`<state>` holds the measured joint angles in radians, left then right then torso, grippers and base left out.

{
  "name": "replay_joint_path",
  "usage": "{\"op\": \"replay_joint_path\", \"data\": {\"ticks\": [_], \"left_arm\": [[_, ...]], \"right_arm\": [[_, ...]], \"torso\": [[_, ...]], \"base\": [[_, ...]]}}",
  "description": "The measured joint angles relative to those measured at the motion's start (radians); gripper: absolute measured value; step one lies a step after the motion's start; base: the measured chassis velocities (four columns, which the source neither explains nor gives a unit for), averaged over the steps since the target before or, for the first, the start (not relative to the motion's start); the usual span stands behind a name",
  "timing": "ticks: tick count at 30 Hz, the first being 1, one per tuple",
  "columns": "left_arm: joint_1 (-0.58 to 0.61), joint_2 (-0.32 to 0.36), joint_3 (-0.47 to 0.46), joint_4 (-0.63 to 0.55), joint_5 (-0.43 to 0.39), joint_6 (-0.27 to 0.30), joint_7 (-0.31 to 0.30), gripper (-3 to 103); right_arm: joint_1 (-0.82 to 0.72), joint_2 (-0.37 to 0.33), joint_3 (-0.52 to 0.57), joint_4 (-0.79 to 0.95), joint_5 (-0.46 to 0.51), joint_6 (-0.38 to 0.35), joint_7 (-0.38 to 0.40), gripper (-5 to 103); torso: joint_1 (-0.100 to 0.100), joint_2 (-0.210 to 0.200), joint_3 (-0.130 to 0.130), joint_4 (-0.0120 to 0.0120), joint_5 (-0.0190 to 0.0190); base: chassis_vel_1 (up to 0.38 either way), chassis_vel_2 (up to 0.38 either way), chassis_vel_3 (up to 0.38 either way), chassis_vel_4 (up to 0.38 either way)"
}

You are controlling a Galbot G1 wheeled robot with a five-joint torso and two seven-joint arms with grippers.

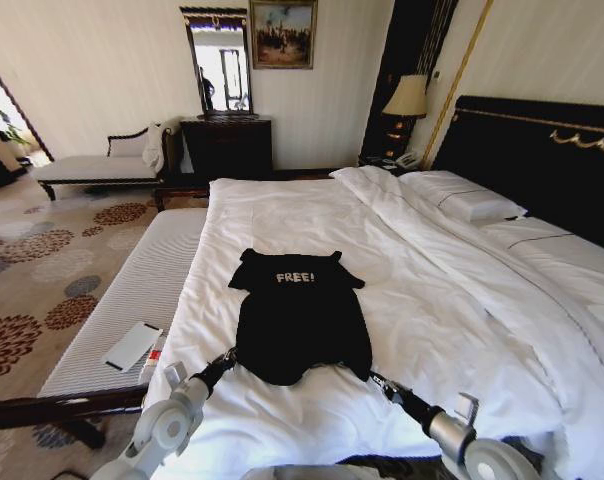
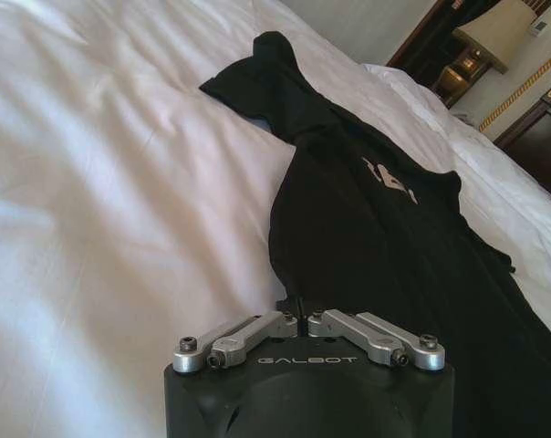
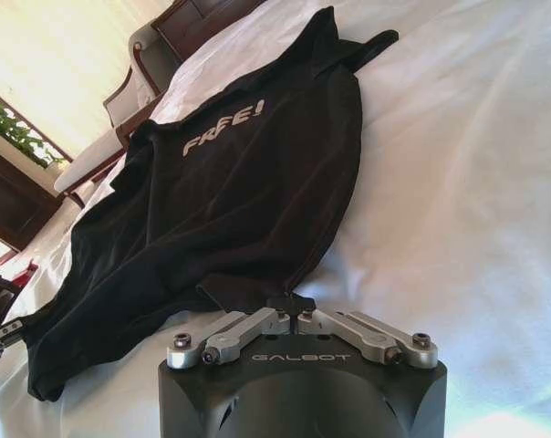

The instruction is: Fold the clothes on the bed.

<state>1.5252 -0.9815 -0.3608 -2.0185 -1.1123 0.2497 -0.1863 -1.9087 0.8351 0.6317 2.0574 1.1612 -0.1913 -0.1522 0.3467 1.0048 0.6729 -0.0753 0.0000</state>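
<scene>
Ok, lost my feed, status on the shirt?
Left gripper and right gripper both shut on T-shirt hem corners. Shirt flat on bed, print up. Nothing in the way.

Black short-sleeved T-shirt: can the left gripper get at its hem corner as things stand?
Probably yes. The left gripper looks shut on the black short-sleeved T-shirt hem corner, on the white-sheeted bed.

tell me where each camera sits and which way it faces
Head view: high at the bed's side, looking down at the T-shirt; both arms show, left gripper and right gripper at its hem corners.
Left wrist view: low behind the left gripper, facing along the shirt; jaws shut on the hem.
Right wrist view: low behind the right gripper, facing the print; jaws shut on the hem.
All share the shirt.
</scene>
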Motion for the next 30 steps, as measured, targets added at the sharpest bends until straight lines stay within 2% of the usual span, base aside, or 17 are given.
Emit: {"op": "replay_joint_path", "data": {"ticks": [8, 12, 19, 27, 30], "left_arm": [[0.057, 0.040, -0.049, -0.059, -0.028, 0.002, -0.005, 0], [0.125, 0.096, -0.112, -0.151, -0.074, 0.009, -0.021, 0], [0.230, 0.140, -0.185, -0.254, -0.111, 0.019, -0.046, 0], [0.368, 0.142, -0.269, -0.328, -0.119, 0.033, -0.058, 0], [0.425, 0.130, -0.327, -0.366, -0.145, 0.045, -0.078, 0]], "right_arm": [[-0.037, 0.001, 0.036, 0.020, -0.009, 0.016, -0.009, 0], [-0.084, -0.013, 0.085, 0.049, -0.008, 0.024, -0.009, 0], [-0.175, -0.022, 0.157, 0.056, -0.042, 0.040, -0.011, 0], [-0.331, -0.026, 0.275, 0.077, -0.090, 0.050, -0.034, 0], [-0.388, -0.026, 0.316, 0.089, -0.116, 0.057, -0.042, 0]], "torso": [[0.000, 0.000, 0.000, 0.0000, -0.0001], [0.000, 0.000, 0.000, 0.0002, -0.0001], [0.000, 0.000, 0.000, 0.0000, 0.0001], [0.000, 0.000, 0.000, 0.0001, -0.0002], [0.000, 0.000, 0.000, 0.0000, -0.0001]], "base": [[0.000, 0.000, 0.000, 0.000], [0.000, 0.000, 0.000, 0.000], [0.000, 0.000, 0.000, 0.000], [0.000, 0.000, 0.000, 0.000], [0.000, 0.000, 0.000, 0.000]]}}
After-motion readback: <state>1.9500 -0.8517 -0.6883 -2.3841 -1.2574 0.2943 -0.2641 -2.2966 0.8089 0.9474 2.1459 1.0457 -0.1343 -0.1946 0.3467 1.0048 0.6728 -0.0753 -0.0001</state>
